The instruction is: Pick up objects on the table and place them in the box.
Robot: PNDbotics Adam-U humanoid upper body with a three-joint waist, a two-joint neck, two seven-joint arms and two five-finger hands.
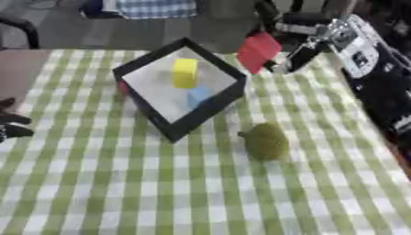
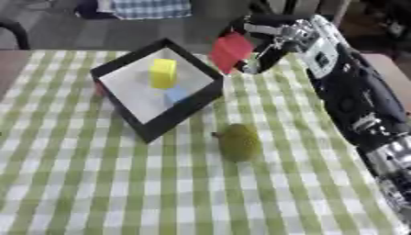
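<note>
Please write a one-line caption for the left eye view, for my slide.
Right hand holds a red block beside the black box containing yellow and blue blocks; green fruit remains.

Soft even light, overall blur, faint shadows

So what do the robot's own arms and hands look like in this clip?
The right arm is mostly black and glossy, with a white panel near the wrist and a silver joint lower down. The right hand is black with silver metal parts. Of the left hand, only dark fingers show at the view's left edge; no cables or readable markings can be made out.
</note>
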